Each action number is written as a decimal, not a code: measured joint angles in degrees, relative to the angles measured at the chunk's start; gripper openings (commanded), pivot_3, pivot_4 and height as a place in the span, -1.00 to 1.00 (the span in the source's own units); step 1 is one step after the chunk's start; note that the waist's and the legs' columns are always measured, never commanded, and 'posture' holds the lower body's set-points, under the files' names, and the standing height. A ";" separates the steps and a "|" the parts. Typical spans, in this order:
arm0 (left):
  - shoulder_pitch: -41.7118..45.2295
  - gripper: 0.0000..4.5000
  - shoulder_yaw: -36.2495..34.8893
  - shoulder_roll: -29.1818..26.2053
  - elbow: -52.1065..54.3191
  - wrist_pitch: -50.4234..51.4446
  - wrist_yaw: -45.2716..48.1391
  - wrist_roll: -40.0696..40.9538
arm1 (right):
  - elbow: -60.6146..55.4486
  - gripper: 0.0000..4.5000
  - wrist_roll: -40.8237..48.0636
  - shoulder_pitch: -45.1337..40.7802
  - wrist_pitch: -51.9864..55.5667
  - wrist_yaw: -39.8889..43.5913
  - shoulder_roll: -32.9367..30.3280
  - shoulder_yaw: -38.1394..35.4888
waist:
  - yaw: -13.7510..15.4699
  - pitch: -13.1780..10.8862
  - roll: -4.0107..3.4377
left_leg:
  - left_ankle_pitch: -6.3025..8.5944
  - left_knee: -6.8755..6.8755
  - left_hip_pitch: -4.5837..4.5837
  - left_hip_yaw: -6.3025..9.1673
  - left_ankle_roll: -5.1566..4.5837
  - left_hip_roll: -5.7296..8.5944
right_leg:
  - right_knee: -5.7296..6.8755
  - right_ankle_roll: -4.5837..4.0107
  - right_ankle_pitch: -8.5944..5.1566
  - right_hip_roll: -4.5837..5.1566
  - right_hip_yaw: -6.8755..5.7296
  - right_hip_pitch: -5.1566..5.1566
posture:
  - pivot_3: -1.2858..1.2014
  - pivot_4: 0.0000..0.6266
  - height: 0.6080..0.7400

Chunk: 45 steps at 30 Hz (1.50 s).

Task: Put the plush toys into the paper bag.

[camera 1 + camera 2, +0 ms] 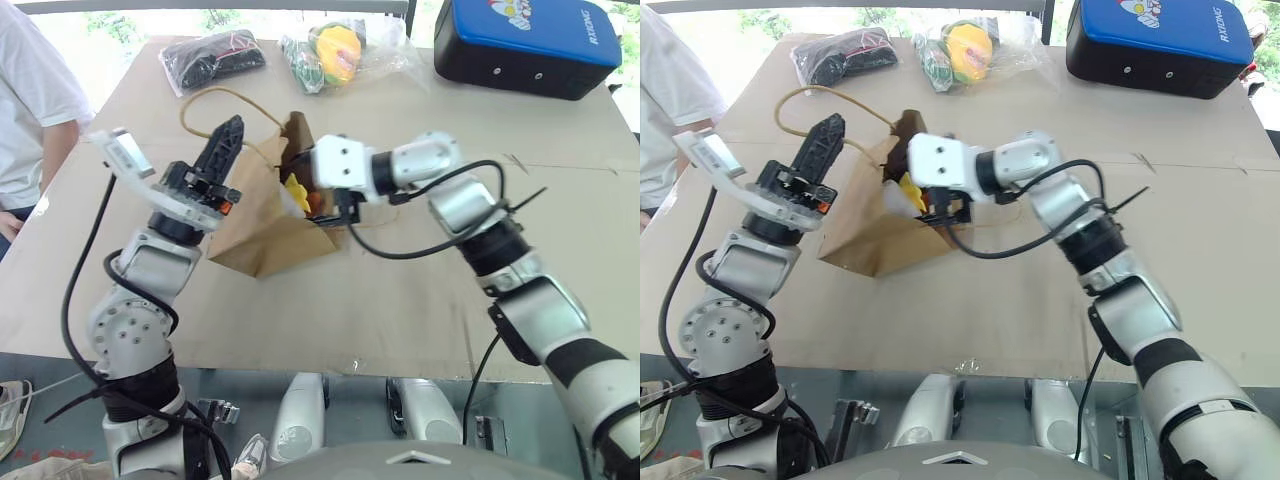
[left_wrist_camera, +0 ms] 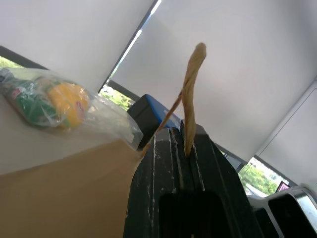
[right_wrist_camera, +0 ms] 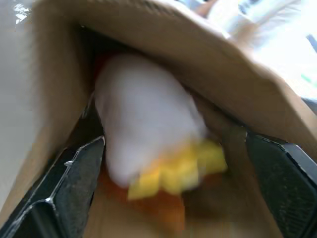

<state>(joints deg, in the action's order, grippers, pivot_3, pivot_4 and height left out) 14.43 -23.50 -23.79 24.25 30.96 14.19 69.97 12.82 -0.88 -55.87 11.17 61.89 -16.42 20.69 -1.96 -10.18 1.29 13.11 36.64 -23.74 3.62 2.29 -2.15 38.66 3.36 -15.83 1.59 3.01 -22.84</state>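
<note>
The brown paper bag [image 1: 262,238] leans on the table with its mouth raised toward my right arm. One twisted loop handle [image 2: 190,89] is pinched in my left gripper [image 1: 228,135], which is shut on it and holds it up at the bag's left side. My right gripper [image 3: 176,141] reaches into the bag's mouth with its fingers [image 3: 74,183] spread wide and open. Between them, touching neither, a white plush toy [image 3: 143,129] with a yellow tuft sits inside the bag. Yellow and red [image 1: 300,195] peek out at the opening.
At the table's far edge lie a clear plastic bag holding a yellow-green toy [image 1: 335,50] and another with black items [image 1: 212,58]. A blue and black case [image 1: 530,40] stands at the far right. A person in a white shirt [image 1: 30,110] stands at the left. The table [image 1: 400,310] is covered in brown cardboard.
</note>
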 measured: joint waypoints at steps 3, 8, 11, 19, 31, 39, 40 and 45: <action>-0.24 -1.00 -0.28 -0.11 0.00 0.04 0.68 0.49 | -4.70 0.97 1.22 3.09 7.20 -0.50 -2.22 -1.57 | -0.22 0.00 0.00 | 0.01 0.01 0.02 0.00 -0.03 0.00 | 0.06 0.00 0.00 -0.02 0.01 0.00 | 0.03 -0.52 1.00; -0.74 -1.00 -0.58 -0.58 0.10 0.16 0.98 1.92 | -16.95 0.97 9.04 9.10 32.41 -6.44 -4.05 -11.59 | -0.08 0.00 0.00 | 0.02 0.02 -0.01 0.01 -0.04 0.00 | 0.08 -0.01 -0.01 -0.01 0.01 -0.01 | 0.03 -0.52 1.00; -1.14 -1.00 -0.71 -1.05 0.15 0.17 0.99 2.29 | -24.30 0.97 14.04 13.14 47.27 -13.93 -1.68 -21.68 | 0.00 0.01 0.02 | 0.02 0.02 0.01 0.02 -0.04 0.00 | 0.09 -0.01 -0.01 -0.02 0.00 0.00 | 0.03 -0.52 1.00; -0.63 -1.00 -0.76 -2.84 0.21 0.28 1.18 3.28 | -33.05 0.97 20.85 24.92 66.56 -27.27 8.41 -33.39 | -0.40 0.01 0.02 | 0.03 0.02 0.05 -0.03 -0.05 -0.02 | 0.15 -0.01 -0.01 -0.11 0.07 -0.01 | 0.03 -0.52 1.00; 1.51 -1.00 -0.43 -4.00 -1.55 1.15 3.16 2.49 | -9.76 -0.19 28.10 15.05 46.10 -31.52 21.88 -36.86 | -0.22 0.00 -0.02 | 0.03 0.02 0.01 0.00 -0.05 -0.02 | 0.11 0.00 -0.01 -0.12 0.03 -0.02 | 0.03 -0.52 1.00; 9.01 -1.00 -0.54 -4.42 -7.38 0.89 4.22 0.73 | -16.15 -0.96 40.57 8.92 43.78 -27.46 18.56 -37.32 | -0.31 -0.02 -0.04 | 0.02 0.01 0.01 0.02 -0.05 -0.02 | 0.14 0.00 -0.01 -0.12 0.01 -0.03 | 0.03 -0.52 1.00; 9.77 -1.00 -0.62 -4.76 -8.17 0.84 4.48 0.21 | -17.73 -0.96 41.86 7.81 44.00 -27.72 17.92 -37.34 | -0.35 -0.02 -0.04 | 0.02 0.00 0.01 0.03 -0.05 -0.03 | 0.13 0.00 -0.01 -0.13 0.01 -0.04 | 0.03 -0.52 1.00; 11.05 -1.00 0.17 -5.31 -11.46 0.76 7.35 -3.70 | -26.52 -0.96 48.39 5.68 48.75 -31.54 11.65 -37.28 | -0.41 -0.02 -0.04 | 0.02 -0.02 0.00 0.01 -0.05 -0.03 | 0.10 0.00 -0.01 -0.11 0.02 -0.04 | 0.03 -0.52 1.00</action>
<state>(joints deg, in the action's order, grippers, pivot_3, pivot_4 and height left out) 25.48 -23.33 -29.10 12.79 31.72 21.54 66.27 -13.70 47.51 -50.19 59.92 30.35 -4.77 -16.59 -2.37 -10.19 1.25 13.13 36.62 -23.74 3.63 2.23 -2.17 38.75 3.36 -15.84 1.47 3.03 -22.89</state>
